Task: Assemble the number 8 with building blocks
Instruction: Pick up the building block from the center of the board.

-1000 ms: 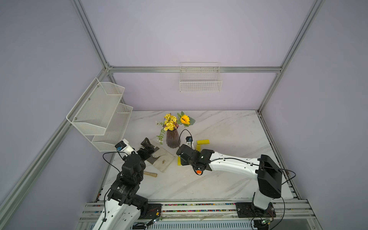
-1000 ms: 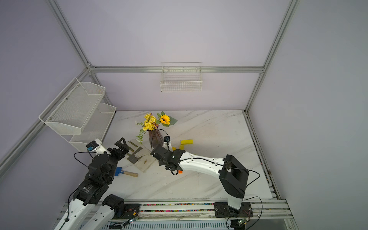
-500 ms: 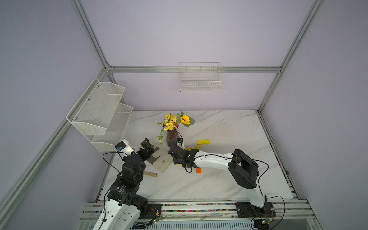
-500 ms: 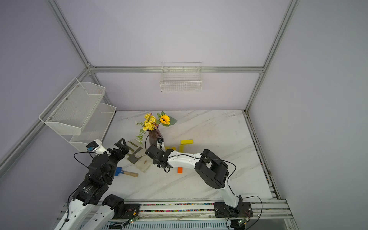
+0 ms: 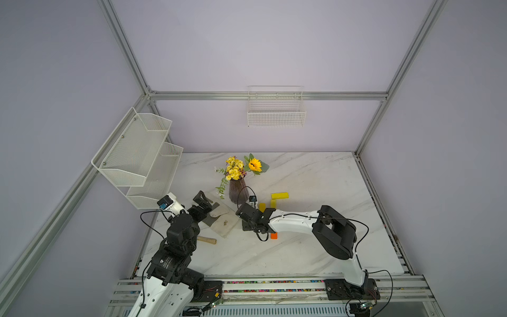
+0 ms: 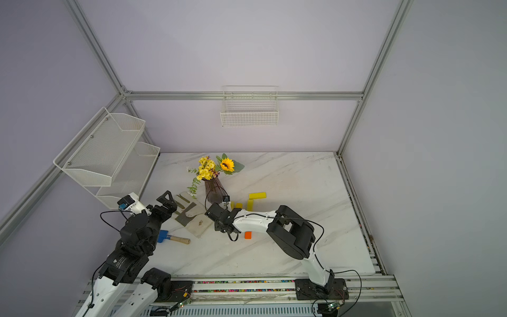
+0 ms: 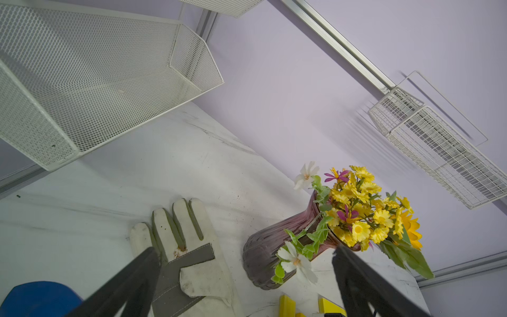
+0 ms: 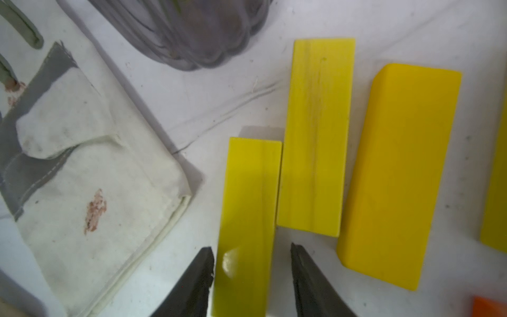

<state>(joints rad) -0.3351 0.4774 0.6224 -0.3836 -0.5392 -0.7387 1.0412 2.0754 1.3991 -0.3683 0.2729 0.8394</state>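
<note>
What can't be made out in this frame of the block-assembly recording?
- Count: in both top views the right arm covers some building blocks; the right wrist view shows only some.
- The orange block: partly under that arm; cropped by the frame corner in the right wrist view.
- One yellow block: cut by that view's edge.
- The vase: blurred and cropped there.

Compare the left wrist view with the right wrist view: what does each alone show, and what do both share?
Left wrist only: open left claw, mesh shelf, wire basket, flowers, blue trowel. Right wrist only: orange block, right claw open astride one yellow block. Both: glove, purple vase, yellow blocks.
</note>
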